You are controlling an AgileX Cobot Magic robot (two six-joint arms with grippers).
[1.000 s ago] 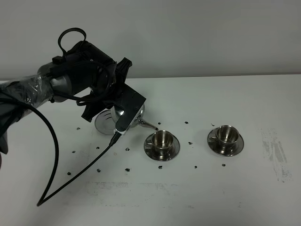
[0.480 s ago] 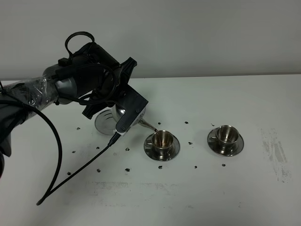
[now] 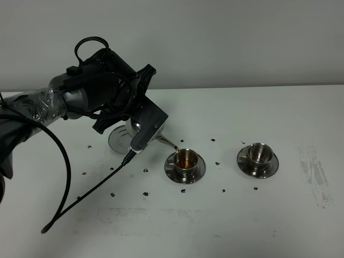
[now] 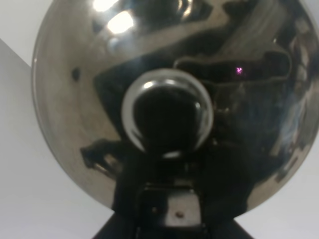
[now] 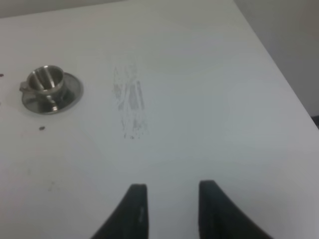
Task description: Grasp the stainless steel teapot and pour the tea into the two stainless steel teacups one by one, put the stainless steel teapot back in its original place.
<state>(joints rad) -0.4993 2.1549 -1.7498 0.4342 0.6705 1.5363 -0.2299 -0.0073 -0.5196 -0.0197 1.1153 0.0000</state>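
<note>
right claw (image 5: 169,209): bottom edge of its wrist view. Two fingers parted by a narrow gap, nothing held, idle over bare desk (image 5: 209,74).
cable (image 3: 64,177): loops down the lower left of the high view, clear of both cups.
filling teacup (image 3: 185,159): lower centre, sitting on its saucer (image 3: 185,173). Amber tea (image 3: 186,159) shows inside; exact level too small to tell.
empty teacup (image 3: 259,153): right of centre on its own saucer, well apart from the filling teacup. No tea seen in it.
spout (image 3: 167,142): tip just above the filling teacup's left rim. Stream too thin to make out.
stainless steel teapot (image 3: 135,128): centre left, lifted and tipped toward the right, mostly hidden by my wrist. Its lid and knob (image 4: 167,112) fill the left wrist view.
left claw (image 4: 167,204): holding the stainless steel teapot, I judge, since the pot hangs tilted off the desk. Fingers hidden, grip not seen directly.
trivet (image 3: 116,142): left of centre, half under my arm, partly bare. That's the return spot.
step: pouring cup one of two.
do it well: hold a shallow, steady tilt with the spout tip over the cup's middle, not the rim. Roll back before the brim. Raise the spout clear before moving right to the empty teacup.
risk: over-tilt could shift the lid or splash the saucer.
</note>
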